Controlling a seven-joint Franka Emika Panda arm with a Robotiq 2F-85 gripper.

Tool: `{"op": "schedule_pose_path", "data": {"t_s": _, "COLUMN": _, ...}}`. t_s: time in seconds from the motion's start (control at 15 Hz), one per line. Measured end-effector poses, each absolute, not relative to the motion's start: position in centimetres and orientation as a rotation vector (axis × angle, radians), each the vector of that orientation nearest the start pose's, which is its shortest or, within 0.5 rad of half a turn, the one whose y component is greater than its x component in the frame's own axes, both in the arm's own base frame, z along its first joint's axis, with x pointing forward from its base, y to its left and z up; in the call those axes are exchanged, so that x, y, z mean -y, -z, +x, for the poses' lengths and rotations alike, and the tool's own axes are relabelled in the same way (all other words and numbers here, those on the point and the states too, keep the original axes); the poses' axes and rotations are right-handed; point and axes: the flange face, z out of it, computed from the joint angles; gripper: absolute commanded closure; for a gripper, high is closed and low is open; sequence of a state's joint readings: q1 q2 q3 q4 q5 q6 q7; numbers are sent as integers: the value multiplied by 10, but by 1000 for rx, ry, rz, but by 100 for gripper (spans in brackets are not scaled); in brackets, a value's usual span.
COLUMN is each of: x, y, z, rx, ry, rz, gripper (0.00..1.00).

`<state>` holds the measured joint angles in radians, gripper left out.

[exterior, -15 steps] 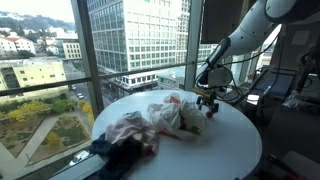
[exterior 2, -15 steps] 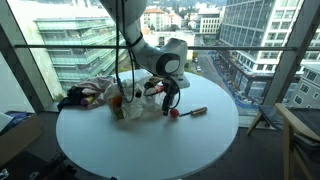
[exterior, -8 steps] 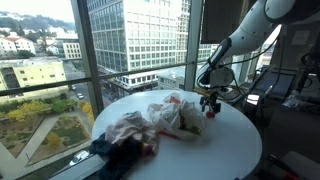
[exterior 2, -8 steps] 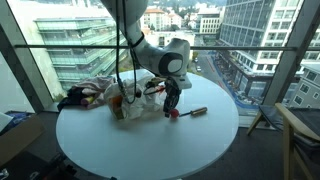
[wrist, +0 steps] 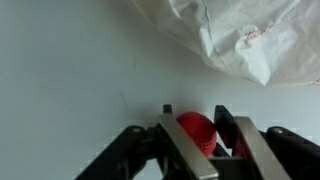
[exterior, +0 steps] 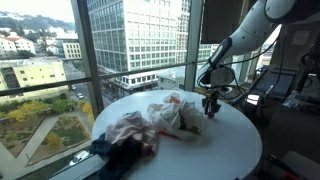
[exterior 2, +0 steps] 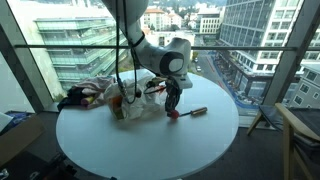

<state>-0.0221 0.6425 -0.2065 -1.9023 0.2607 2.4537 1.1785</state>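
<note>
On a round white table: a heap of clothes and a crumpled white bag just beyond the jaws; gripper upright, fingers down, likely so as to straddle something low. Off to one side of the jaws, a brown stick; jaws about half open around a small red ball sitting between them, placed for a pinch across its width; contact impossible to tell.

Red ball fuzzy, matt; table matt white; bag crinkled plastic.
</note>
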Motion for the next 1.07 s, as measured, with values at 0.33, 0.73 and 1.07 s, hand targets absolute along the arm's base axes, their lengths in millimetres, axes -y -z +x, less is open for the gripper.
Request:
{"op": "schedule_pose_path", "data": {"t_s": 0.33, "x": 134, "y": -161, "z": 606, "rx": -2213, "ry": -108, "rz": -2235, "gripper": 99}}
{"op": "schedule_pose_path", "data": {"t_s": 0.73, "x": 125, "y": -168, "z": 608, "rx": -2191, "ry": -119, "rz": -2262, "gripper": 52}}
{"op": "schedule_pose_path", "data": {"t_s": 1.07, "x": 124, "y": -167, "z": 603, "rx": -2204, "ry": -191, "rz": -2269, "gripper": 15}}
